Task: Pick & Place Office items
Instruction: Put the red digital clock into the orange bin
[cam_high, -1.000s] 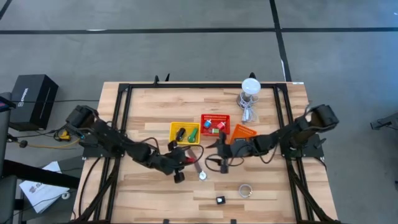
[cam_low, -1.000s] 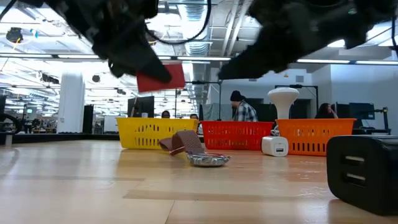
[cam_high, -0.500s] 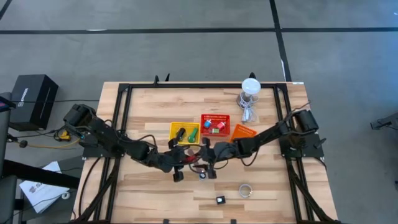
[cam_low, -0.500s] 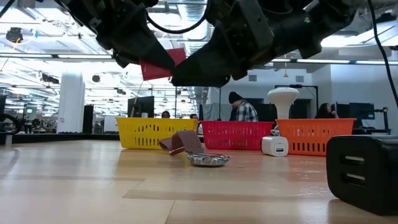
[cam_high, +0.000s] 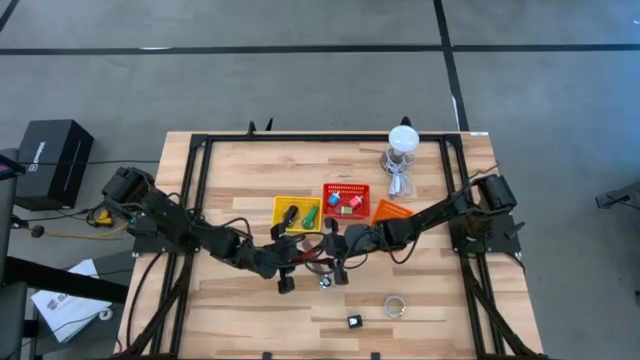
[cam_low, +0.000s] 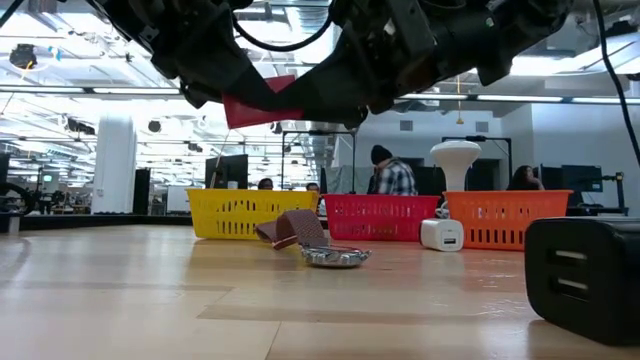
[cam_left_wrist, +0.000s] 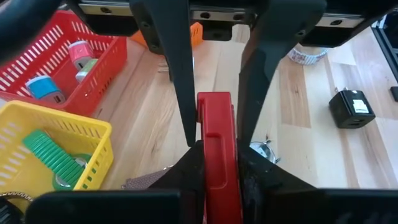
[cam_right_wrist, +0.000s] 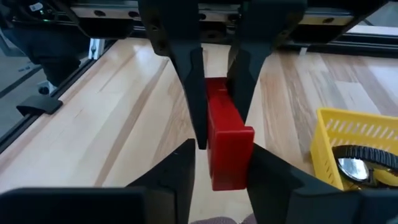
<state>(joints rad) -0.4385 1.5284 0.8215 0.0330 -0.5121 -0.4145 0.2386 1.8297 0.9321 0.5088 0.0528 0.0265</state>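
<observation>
Smooth red plastic block (cam_left_wrist: 217, 146); pale wood-grain table (cam_left_wrist: 311, 149).

The high view looks straight down from well above onto the whole wooden table (cam_high: 250, 320), both arms and the grey floor around it, while the low view sits at table-top height near one edge, facing level across the boards toward the yellow basket (cam_low: 252, 213), red basket (cam_low: 381, 217) and orange basket (cam_low: 508, 218) and the room beyond. Each wrist view looks close along its own fingers, and both seem to share the same red block (cam_left_wrist: 217, 146) held above mid-table.
</observation>
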